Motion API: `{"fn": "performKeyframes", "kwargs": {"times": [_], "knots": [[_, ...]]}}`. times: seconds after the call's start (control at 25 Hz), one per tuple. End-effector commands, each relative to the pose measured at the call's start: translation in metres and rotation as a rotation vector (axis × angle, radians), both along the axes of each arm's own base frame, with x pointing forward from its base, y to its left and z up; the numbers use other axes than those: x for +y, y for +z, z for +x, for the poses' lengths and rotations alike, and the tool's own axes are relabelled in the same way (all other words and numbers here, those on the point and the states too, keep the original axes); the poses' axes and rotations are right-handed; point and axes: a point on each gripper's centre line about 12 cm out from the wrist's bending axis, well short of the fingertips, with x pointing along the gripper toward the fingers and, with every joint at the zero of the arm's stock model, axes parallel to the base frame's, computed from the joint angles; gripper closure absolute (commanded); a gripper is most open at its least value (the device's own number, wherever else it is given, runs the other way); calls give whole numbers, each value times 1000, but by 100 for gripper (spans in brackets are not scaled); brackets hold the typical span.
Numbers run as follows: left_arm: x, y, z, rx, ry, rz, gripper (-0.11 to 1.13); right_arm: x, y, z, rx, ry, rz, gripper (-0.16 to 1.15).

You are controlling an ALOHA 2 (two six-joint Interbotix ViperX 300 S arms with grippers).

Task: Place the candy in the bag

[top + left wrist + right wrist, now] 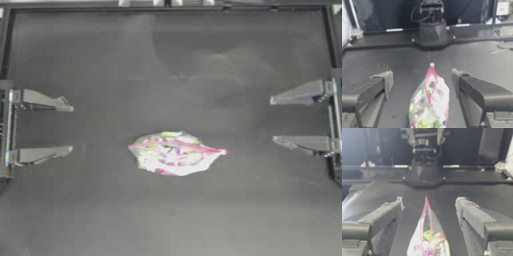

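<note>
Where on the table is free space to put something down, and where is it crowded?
The table is bare almost everywhere. Only the bag lies near the middle. Free patches: the wide strip between the bag and the far edge, the whole near half below the bag, and the gaps between the bag and the left gripper and the right gripper, both open. No separate candy is visible.

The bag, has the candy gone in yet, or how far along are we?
Done, by the look of it: no loose candy shows on the table, only the bag at its middle with colourful sweets showing through; which of them is the task's piece cannot be told. In hand: nothing. The left gripper and right gripper are drawn back at their sides, jaws open and empty. Left: nothing visible.
</note>
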Motion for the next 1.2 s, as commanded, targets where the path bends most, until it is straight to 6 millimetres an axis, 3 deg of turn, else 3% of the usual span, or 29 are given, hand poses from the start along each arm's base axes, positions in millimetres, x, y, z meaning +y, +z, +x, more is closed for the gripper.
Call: {"fn": "performKeyframes", "kwargs": {"times": [0.04,1.2], "knots": [[0,4,0,-18,1,3,3,0,5,-2,-28,-2,4,4],[-1,6,-14,-63,2,0,3,2,8,-18,-83,-2,12,4]]}}
